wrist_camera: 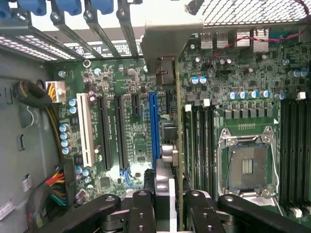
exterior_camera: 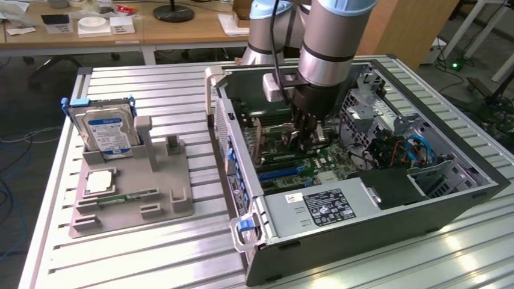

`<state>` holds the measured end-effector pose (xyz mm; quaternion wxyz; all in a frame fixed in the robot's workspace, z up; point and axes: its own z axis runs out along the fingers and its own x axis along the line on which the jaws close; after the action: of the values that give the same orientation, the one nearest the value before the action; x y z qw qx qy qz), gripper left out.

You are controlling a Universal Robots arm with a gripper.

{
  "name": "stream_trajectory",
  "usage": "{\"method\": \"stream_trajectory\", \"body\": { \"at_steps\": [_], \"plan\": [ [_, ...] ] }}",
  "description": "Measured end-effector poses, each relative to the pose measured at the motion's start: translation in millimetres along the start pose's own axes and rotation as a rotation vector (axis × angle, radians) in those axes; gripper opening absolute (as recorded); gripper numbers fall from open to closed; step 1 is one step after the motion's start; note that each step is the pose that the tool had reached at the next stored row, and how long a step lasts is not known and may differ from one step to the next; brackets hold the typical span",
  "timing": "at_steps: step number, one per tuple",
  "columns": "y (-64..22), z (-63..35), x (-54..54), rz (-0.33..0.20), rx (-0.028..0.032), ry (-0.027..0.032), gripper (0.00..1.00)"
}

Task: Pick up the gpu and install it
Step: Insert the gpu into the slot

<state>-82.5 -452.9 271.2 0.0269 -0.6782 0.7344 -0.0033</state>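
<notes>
Beneath the gripper (wrist_camera: 167,213) — clamped on the edge-on gpu (wrist_camera: 170,43) — the blue slot (wrist_camera: 153,126) runs parallel, seemingly just beside it.

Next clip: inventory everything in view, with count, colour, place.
Slatted silver metal table: one, under everything.
Dark grey open computer case: one, exterior view's right.
Green motherboard: one, inside case.
Grey labelled power supply box: one, inside case.
Grey moulded fixture tray: one, exterior view's left.
Silver hard drive with blue-white label: one, standing in tray.
Square silver processor chip: one, flat on tray.
Narrow green memory stick: one, lying on tray.
Thin dark gpu card with silver bracket: one, held over motherboard slots.
Silver-blue robot arm: one, over case.
Black gripper: one, shut on gpu card.
</notes>
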Motion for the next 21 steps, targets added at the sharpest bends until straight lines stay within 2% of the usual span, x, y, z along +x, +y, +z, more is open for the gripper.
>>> {"method": "stream_trajectory", "body": {
  "at_steps": [3, 4, 12, 16, 21],
  "plan": [
    [0.9, 3.1, 0.2, 0.0, -0.0132, 0.0012, 0.29],
    [1.0, 4.9, 0.2, 0.001, -0.0153, 0.0013, 0.29],
    [1.4, 14.8, 4.3, 0.001, -0.0196, 0.0015, 0.29],
    [5.7, 19.9, 4.9, 0.001, -0.0234, 0.002, 0.29],
    [5.8, 21.9, 8.2, 0.001, -0.0261, 0.0023, 0.29]
  ]
}}
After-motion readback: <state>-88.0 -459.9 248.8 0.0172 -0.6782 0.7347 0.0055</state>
